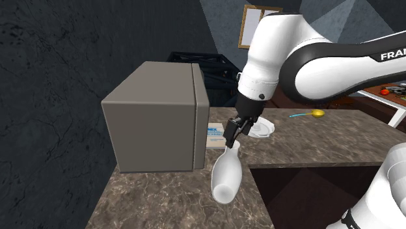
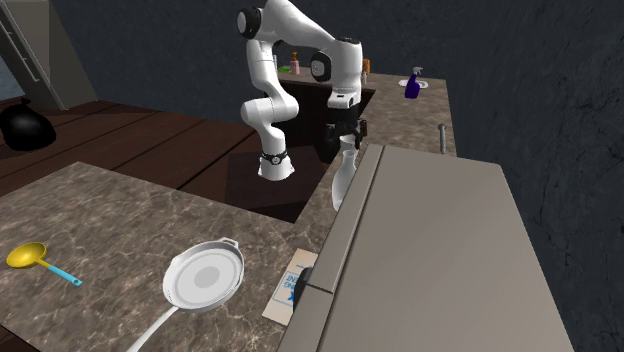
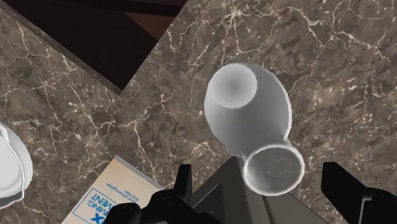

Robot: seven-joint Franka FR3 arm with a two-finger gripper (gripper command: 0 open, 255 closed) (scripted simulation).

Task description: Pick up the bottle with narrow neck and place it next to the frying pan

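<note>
A white bottle with a narrow neck [image 1: 226, 175] sits on the marble counter close beside a big grey box [image 1: 156, 117]. Its neck points toward my black gripper [image 1: 235, 132]. In the wrist view the bottle's mouth [image 3: 273, 168] lies between the two fingers, which stand apart and do not touch it, so my gripper [image 3: 262, 183] is open. The second exterior view has the gripper [image 2: 345, 135] just above the bottle [image 2: 343, 178]. The white frying pan [image 2: 205, 275] lies farther along the counter, out in front of the box's door side. Part of the pan [image 1: 263, 128] shows behind my hand.
The grey box [image 2: 430, 260] fills the counter's wall side. A blue-and-white card [image 2: 288, 290] lies between box and pan. A yellow spoon [image 2: 28, 257] rests past the pan. A blue spray bottle [image 2: 412, 88] stands behind the arm. The counter drops off into a dark gap [image 1: 312, 195].
</note>
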